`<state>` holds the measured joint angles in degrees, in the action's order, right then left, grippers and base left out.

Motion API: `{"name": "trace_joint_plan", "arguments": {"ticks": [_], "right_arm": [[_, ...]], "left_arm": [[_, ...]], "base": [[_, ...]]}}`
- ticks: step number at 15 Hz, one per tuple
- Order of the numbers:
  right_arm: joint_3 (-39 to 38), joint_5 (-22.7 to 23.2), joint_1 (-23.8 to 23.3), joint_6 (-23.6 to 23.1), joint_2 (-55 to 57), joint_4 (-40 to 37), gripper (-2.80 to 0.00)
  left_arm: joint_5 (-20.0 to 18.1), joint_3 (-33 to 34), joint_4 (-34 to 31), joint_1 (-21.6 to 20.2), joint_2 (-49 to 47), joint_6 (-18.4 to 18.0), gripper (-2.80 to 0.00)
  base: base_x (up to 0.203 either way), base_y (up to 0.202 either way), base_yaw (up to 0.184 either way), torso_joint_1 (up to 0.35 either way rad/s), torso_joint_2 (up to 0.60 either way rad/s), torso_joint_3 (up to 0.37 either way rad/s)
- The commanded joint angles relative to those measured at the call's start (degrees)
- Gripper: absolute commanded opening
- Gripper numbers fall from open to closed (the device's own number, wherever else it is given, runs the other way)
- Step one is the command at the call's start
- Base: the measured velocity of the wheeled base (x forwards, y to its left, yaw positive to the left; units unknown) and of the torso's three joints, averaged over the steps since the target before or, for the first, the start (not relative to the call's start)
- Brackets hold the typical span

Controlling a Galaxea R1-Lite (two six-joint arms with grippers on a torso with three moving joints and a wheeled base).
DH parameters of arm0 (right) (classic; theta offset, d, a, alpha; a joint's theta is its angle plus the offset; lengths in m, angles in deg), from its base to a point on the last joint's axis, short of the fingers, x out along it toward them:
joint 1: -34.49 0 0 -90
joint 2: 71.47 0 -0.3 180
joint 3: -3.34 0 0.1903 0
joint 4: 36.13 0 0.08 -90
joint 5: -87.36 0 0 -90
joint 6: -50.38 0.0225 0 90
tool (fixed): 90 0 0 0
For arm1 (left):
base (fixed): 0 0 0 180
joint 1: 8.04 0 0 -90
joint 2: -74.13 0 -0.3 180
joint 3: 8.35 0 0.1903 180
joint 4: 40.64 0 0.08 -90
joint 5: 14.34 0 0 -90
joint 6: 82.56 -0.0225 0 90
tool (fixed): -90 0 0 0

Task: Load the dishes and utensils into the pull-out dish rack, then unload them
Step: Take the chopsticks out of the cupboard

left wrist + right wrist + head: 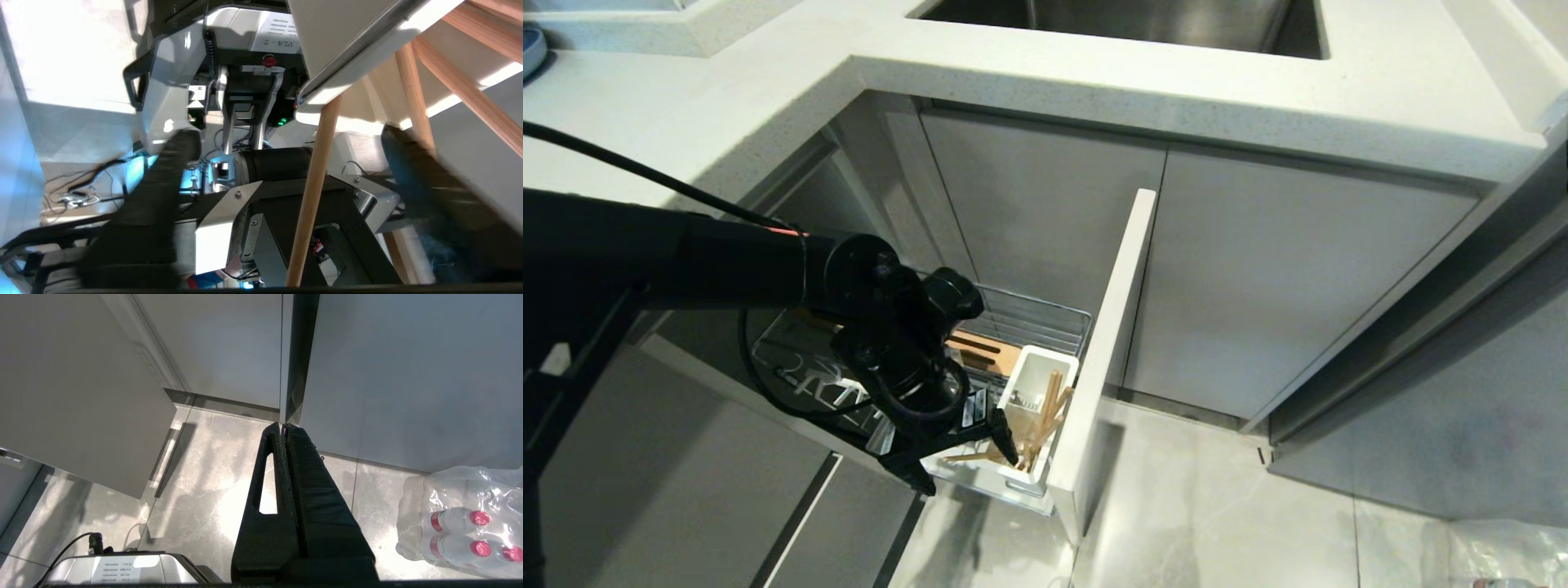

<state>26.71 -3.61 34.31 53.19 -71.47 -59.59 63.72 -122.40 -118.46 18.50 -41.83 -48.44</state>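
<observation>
my left pincer point(968, 457) sits low at the front end of the pull-out dish rack point(1045, 318), its fingers spread wide and holding nothing. in the left wrist view one chopstick point(312, 192) runs through the gap between the two fingers, touching neither that i can see, and other wooden sticks point(466, 90) cross beyond it; i judge the wide spread is kept so the fingers can straddle a thin stick before closing. the chopsticks point(1045, 412) stand tilted in the white utensil cup point(1033, 371), which sits against the pale cabinet front point(1107, 351), just beside the bamboo strip point(984, 351); the cup keeps them upright enough to be reached from the open side. i cannot make out the spoon or the off-white bowl; my arm covers much of the basket. with the chopsticks already in the cup, i judge this to be the unloading stage. my right pincer point(283, 426) hangs parked over the floor point(204, 457), fingers pressed together and empty, near a pack of bottles point(461, 518).
</observation>
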Motion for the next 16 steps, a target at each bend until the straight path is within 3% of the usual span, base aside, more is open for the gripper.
{"name": "trace_joint_plan", "arguments": {"ticks": [1,13,16], "right_arm": [[-0.09,0.0,0.01,0.01,0.0,0.0,-2.8],[-0.09,0.0,0.01,0.01,0.0,0.0,-2.8],[-0.09,0.0,0.01,0.01,0.0,0.0,-2.8]], "left_arm": [[-0.1,-0.02,-0.3,0.0,0.04,0.24,-2.8],[-0.3,0.01,-0.45,0.23,0.53,0.37,-2.8],[-1.64,-0.33,-0.83,0.27,4.43,0.56,-2.8]], "base": [[0.0,0.0,0.0,0.0,0.0,0.0],[0.0,0.0,0.0,0.0,0.0,0.0],[0.0,0.0,0.0,0.0,0.0,0.0]]}}
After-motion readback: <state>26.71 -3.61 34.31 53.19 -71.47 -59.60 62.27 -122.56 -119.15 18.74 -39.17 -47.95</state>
